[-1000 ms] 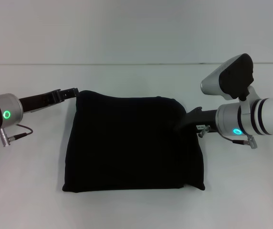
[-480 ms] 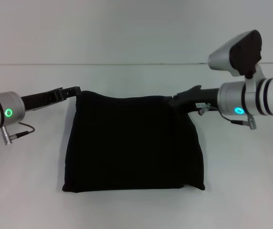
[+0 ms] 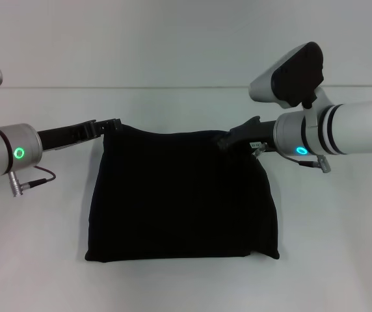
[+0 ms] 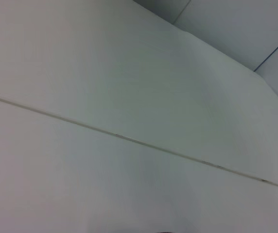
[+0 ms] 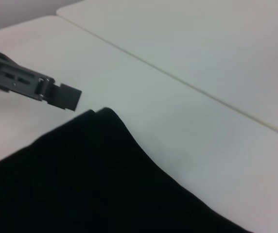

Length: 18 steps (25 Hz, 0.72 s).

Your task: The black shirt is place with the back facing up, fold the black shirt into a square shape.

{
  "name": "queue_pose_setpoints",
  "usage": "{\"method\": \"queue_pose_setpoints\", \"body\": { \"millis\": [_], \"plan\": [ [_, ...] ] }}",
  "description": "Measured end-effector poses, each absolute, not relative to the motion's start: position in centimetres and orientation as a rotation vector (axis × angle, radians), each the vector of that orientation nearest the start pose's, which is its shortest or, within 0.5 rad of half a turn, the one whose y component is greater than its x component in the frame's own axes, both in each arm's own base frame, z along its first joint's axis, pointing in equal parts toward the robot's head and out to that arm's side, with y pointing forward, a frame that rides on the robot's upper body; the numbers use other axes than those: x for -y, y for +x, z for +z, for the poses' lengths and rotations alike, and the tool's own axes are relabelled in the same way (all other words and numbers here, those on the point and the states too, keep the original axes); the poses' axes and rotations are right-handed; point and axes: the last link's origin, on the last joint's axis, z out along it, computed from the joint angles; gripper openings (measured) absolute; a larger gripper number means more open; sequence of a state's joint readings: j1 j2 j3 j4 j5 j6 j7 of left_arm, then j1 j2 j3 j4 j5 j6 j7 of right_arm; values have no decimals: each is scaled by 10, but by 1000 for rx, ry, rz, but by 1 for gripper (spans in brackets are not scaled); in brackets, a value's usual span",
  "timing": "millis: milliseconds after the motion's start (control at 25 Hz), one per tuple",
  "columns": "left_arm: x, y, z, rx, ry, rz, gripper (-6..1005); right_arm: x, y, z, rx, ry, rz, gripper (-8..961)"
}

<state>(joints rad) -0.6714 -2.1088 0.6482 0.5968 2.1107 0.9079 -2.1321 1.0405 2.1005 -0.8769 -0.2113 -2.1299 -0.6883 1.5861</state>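
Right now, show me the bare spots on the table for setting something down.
Bare table lies left and right of the black shirt, and behind it. It is crowded at the shirt's far corners, where the left gripper and right gripper sit.

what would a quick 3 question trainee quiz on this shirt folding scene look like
1. True or false: the black shirt lies folded into a roughly square block on the white table.
2. Which far corner of the shirt is the left gripper next to? A) far left B) far right C) neither
3. Fill in: the right gripper is over the shirt's far ____ corner.

Key: 1 true; 2 A; 3 right
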Motion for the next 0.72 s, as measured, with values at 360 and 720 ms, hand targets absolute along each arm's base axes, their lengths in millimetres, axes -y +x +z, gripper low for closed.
{"method": "queue_pose_setpoints", "body": {
  "millis": [360,720],
  "plan": [
    [-416,-280,-3,1467,-1991,-596,710,-440,191,-100,-664,-2550,73,0],
    [-416,-277,-5,1466,-2004,-596,695,-435,195,-103,-768,-2550,27,1]
  ]
}}
